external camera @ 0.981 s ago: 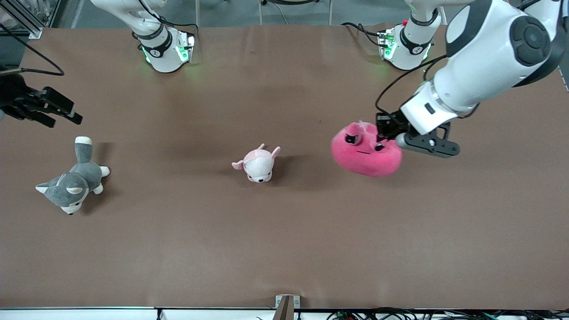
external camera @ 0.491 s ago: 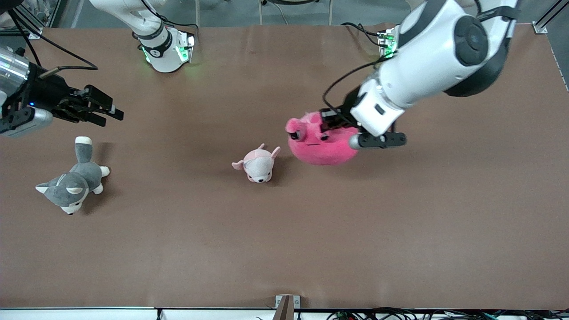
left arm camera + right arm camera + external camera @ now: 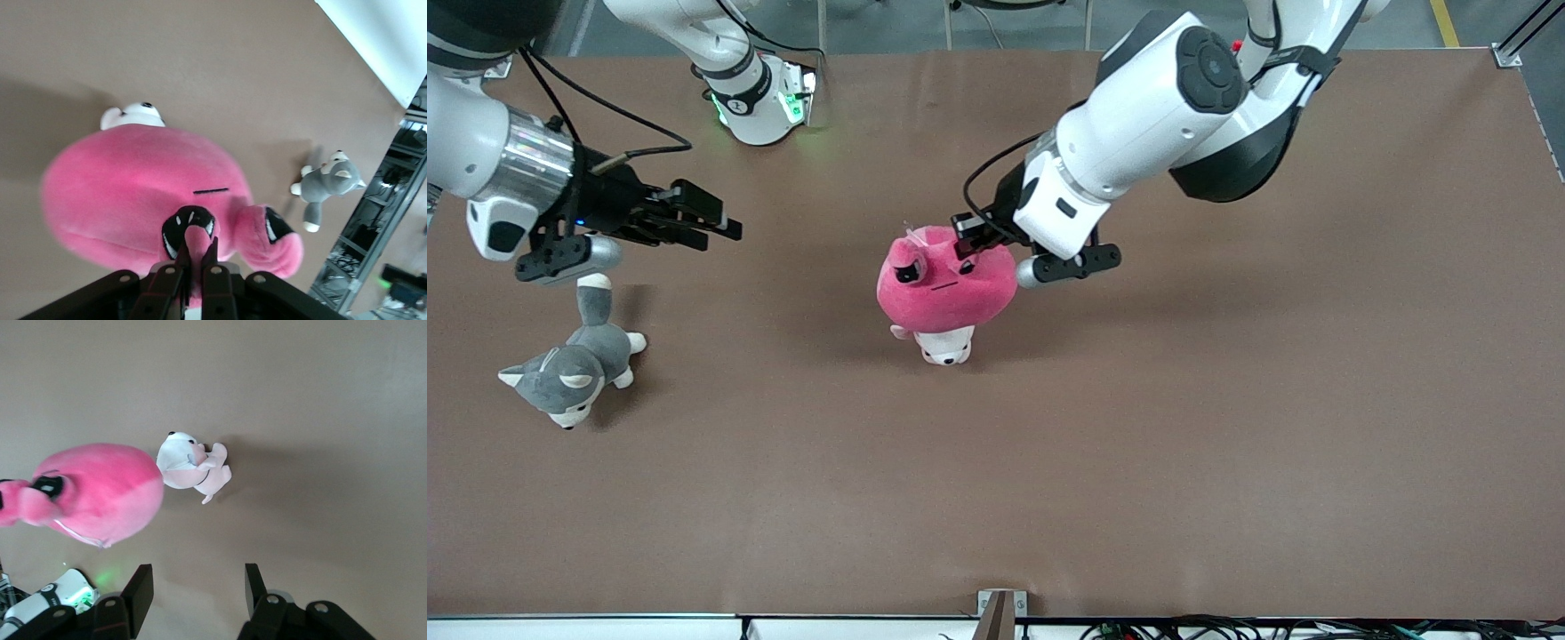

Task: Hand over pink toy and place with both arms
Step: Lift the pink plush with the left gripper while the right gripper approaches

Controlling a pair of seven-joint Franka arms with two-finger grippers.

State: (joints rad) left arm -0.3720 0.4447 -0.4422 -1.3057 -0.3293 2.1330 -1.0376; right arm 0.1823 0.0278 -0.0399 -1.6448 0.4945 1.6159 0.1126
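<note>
The pink toy (image 3: 945, 286), a round hot-pink plush with angry black eyes, hangs in the air over the small pale pink-and-white plush (image 3: 945, 347). My left gripper (image 3: 971, 233) is shut on a fold of the pink toy's top by one eye; the left wrist view shows the toy (image 3: 133, 193) pinched in that gripper (image 3: 197, 257). My right gripper (image 3: 716, 220) is open and empty, up in the air over the table toward the right arm's end, above the husky. The right wrist view shows its open gripper (image 3: 197, 593) with the pink toy (image 3: 100, 490) ahead.
A grey-and-white husky plush (image 3: 574, 360) lies on the brown table (image 3: 1138, 444) near the right arm's end. The pale pink-and-white plush (image 3: 193, 463) lies mid-table, partly hidden under the pink toy in the front view. Both arm bases stand along the table's top edge.
My left gripper has carried the pink toy toward the right arm's end, now over the small pale plush. My right gripper has come in toward the middle, staying open.
</note>
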